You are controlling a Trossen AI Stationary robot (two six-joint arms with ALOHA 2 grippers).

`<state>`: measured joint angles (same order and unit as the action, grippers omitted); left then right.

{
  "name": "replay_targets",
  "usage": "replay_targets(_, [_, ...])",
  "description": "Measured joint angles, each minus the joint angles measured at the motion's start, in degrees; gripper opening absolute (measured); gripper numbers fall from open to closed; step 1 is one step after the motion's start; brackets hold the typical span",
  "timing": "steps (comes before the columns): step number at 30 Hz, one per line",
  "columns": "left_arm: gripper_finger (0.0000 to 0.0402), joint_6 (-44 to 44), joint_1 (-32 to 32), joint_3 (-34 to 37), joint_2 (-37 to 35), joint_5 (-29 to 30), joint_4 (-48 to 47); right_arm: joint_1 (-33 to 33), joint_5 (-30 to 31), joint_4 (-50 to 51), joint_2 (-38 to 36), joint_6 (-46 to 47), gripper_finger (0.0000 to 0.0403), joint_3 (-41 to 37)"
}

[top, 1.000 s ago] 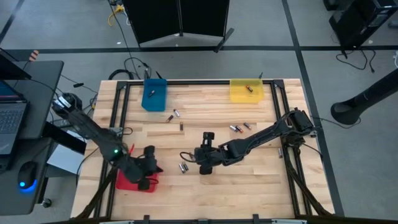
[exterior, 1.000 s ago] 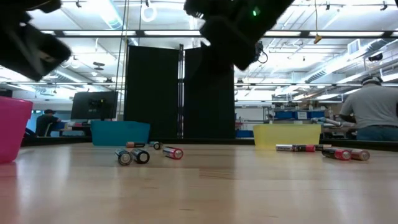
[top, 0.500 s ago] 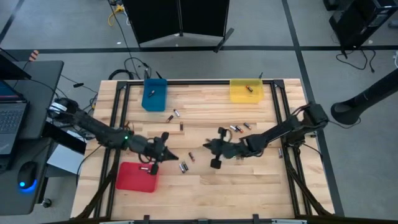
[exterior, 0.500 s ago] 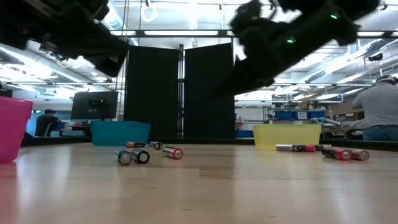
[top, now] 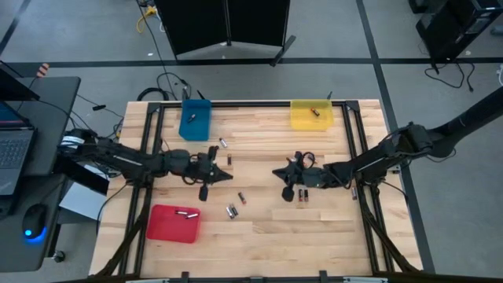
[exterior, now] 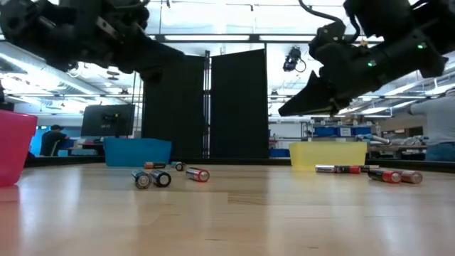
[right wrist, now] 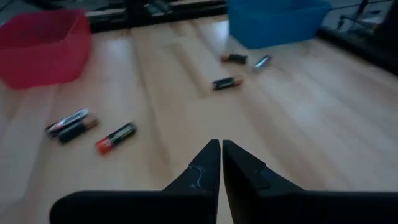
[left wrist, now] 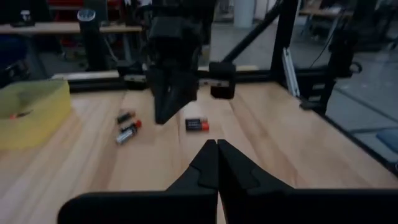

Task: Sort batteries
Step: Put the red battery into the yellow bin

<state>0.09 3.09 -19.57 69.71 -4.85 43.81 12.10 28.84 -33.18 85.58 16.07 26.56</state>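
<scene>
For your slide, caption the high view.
Both arms hover mid-table, left gripper and right gripper shut, batteries scattered between coloured trays.

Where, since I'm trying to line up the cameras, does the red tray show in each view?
High view: red tray at the near-left of the table, in front of the left arm.
Low view: it looks pink, cut off at the left edge.
Left wrist view: not in it.
Right wrist view: upper left corner.
Shared landmark: the blue tray, seen in all views but the left wrist.
</scene>
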Motion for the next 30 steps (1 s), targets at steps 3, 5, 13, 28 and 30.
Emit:
replay_targets(3, [0.0004, 0.16, -3.7, -0.01, 3.3, -4.51, 5.32, -3.04, -0.03, 1.97, -2.33, -1.09, 0.0034, 0.4])
replay_targets(5, [0.0004, -0.06, -6.27, -0.01, 5.92, -6.65, 6.81, -5.77, -1.14, 3.52, -4.45, -0.82, 0.0034, 0.43])
replay_targets(13, [0.0005, -0.5, -11.58, 0.0, 17.09, -14.04, 19.6, -13.35, -8.38, 14.05, -9.86, 1.95, 0.0023, 0.42])
replay_targets(28, [0.0005, -0.45, -11.74, -0.09, 23.78, -13.83, 30.41, -13.54, -13.74, 20.36, -12.54, 5.41, 0.0083, 0.42])
replay_targets(30, [0.0005, -0.43, -11.73, -0.09, 23.78, -13.48, 30.63, -13.09, -13.74, 20.37, -12.54, 5.45, 0.0097, 0.42])
